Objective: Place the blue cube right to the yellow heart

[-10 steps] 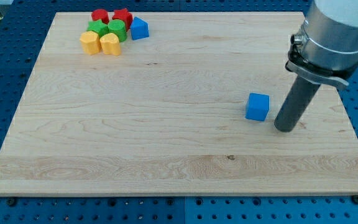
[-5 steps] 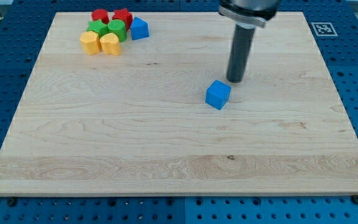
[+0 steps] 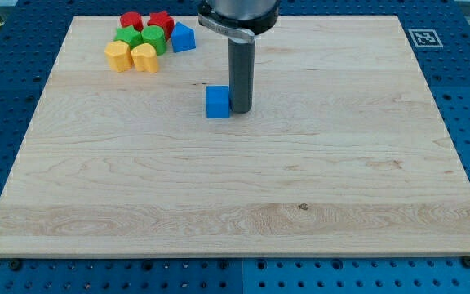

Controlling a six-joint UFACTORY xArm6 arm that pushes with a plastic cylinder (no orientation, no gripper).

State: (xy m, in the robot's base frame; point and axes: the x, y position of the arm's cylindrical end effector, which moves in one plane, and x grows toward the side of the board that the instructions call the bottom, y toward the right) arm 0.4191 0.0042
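Observation:
The blue cube [image 3: 217, 103] sits on the wooden board [image 3: 235, 188], a little above its middle. My tip [image 3: 240, 109] stands right against the cube's right side. The yellow heart [image 3: 144, 58] lies in the cluster at the view's top left, well to the left of and above the cube. The rod rises straight up out of the view's top.
The cluster at the top left also holds a yellow block [image 3: 118, 56], two green blocks [image 3: 127, 37] [image 3: 153, 37], two red blocks [image 3: 131, 20] [image 3: 161, 21] and a second blue block [image 3: 184, 37]. A marker tag [image 3: 424, 37] sits at the top right corner.
The blue cube has slid left and up across the board, from right of centre to near the middle. My tip moved with it, keeping to its right side.

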